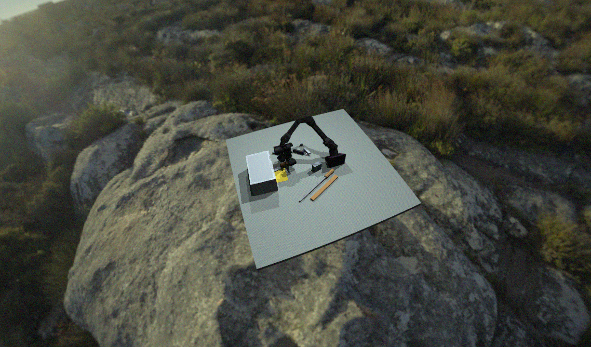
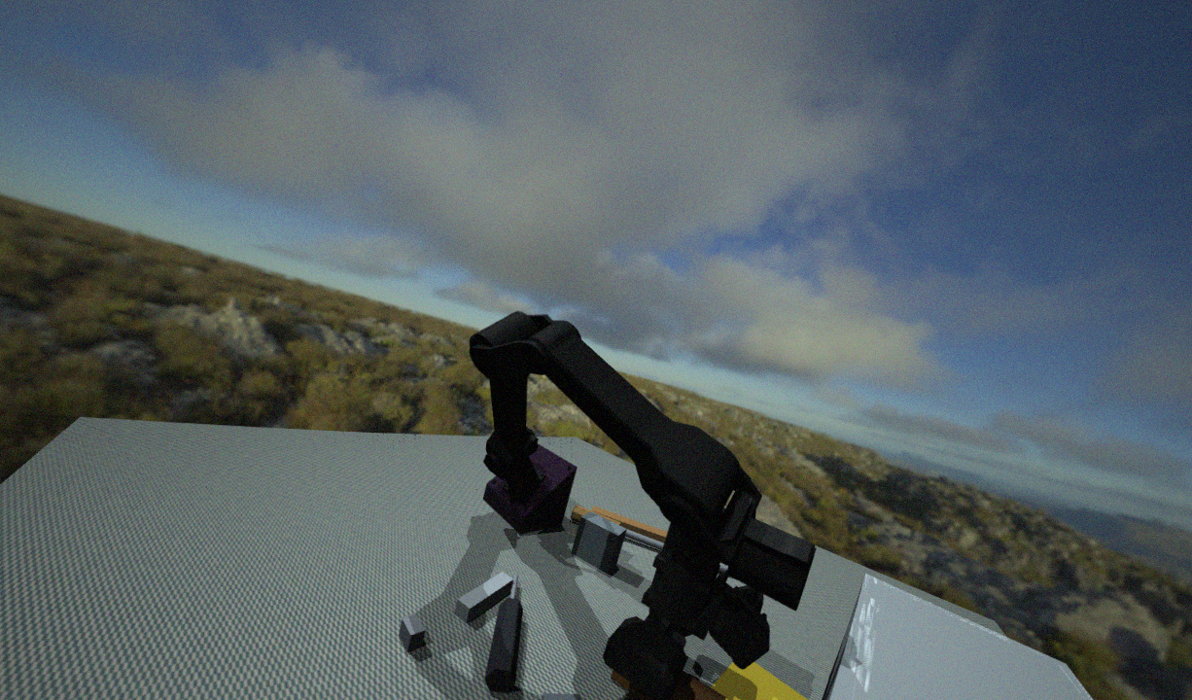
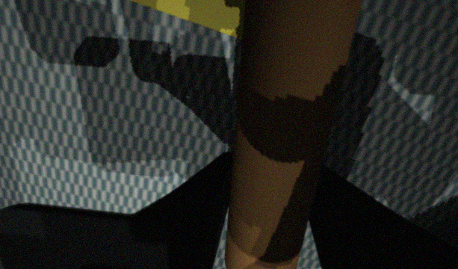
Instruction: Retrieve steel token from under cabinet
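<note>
Clamping a brown, round handle (image 1: 283, 165) (image 2: 695, 689) (image 3: 288, 60) between the fingers of the black gripper (image 1: 285, 166) (image 2: 665, 685) (image 3: 268, 166), near the flat yellow patch (image 1: 281, 177) (image 2: 756, 682) (image 3: 176, 8) beside the white-topped cabinet (image 1: 261, 167) (image 2: 939, 648).

The slender arm (image 1: 318, 129) (image 2: 613, 396) is matte black, with chunky rounded joints and straight links. Its boxy base (image 1: 341, 160) (image 2: 558, 480) looks dark purple, though shadow makes the shade uncertain.
</note>
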Tool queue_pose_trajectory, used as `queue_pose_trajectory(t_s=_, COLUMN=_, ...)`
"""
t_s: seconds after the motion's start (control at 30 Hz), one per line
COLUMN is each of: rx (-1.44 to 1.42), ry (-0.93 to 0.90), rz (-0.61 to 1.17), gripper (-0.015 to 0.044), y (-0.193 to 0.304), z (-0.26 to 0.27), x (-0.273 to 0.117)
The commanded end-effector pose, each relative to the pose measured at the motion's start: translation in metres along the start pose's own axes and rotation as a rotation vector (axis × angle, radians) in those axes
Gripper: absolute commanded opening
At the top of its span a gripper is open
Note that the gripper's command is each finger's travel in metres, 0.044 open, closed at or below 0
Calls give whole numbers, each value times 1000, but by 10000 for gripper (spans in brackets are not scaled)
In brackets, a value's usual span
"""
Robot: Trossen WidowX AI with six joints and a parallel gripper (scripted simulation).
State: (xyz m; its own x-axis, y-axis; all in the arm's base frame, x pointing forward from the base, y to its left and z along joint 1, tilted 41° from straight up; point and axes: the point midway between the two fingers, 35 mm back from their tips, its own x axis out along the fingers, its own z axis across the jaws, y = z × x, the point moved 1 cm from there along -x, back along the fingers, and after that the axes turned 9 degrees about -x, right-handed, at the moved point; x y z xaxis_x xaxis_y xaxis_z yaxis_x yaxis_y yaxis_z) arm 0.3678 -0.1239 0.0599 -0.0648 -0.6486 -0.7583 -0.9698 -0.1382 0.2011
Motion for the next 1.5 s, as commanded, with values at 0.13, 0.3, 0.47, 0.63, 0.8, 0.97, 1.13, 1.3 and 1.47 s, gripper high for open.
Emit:
queue_pose_trajectory(t_s=0.13, rx=8, ry=2, rz=-3, gripper=0, y=-10, z=-3, x=0)
queue_pose_trajectory(t_s=0.3, rx=8, ry=2, rz=-3, gripper=0, y=-14, z=-4, x=-1)
queue_pose_trajectory(t_s=0.47, rx=8, ry=2, rz=-3, gripper=0, y=-18, z=-5, x=-1)
queue_pose_trajectory(t_s=0.63, rx=9, ry=3, rz=-3, gripper=0, y=-22, z=-5, x=-1)
queue_pose_trajectory(t_s=0.8, rx=9, ry=3, rz=-4, gripper=0, y=-27, z=-6, x=-1)
queue_pose_trajectory(t_s=0.97, rx=9, ry=3, rz=-4, gripper=0, y=-31, z=-7, x=-1)
queue_pose_trajectory(t_s=1.13, rx=9, ry=3, rz=-4, gripper=0, y=-34, z=-7, x=0)
queue_pose_trajectory(t_s=1.3, rx=9, ry=3, rz=-4, gripper=0, y=-35, z=-4, x=1)
queue_pose_trajectory(t_s=1.47, rx=9, ry=2, rz=-4, gripper=0, y=-36, z=5, x=2)
